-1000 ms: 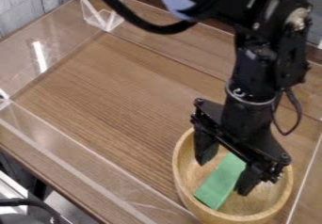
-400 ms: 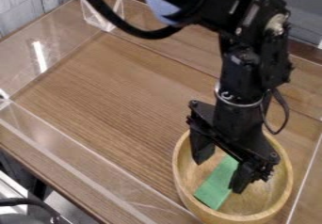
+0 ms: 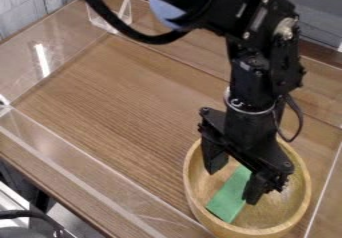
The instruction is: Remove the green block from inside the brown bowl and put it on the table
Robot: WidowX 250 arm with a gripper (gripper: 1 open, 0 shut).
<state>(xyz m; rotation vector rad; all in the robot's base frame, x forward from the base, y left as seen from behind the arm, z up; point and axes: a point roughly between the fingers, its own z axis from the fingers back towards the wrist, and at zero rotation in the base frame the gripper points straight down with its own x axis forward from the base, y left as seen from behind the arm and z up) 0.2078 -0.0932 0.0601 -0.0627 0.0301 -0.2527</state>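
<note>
Brown bowl (image 3: 297, 210) at the tabletop's (image 3: 120, 92) near right corner, inside the clear plastic walls (image 3: 54, 52). Green block (image 3: 231, 199) lies tilted inside the bowl. Gripper (image 3: 246, 170), pointing straight down into the bowl, jaws spread fully wide, astride the block's upper end; nothing clamped.

No readable text, label, brand, number or sign anywhere in view

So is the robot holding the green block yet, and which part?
No, nothing is held. The gripper stands open down inside the bowl, its fingers either side of the upper end of the block, which lies in the bowl.
</note>
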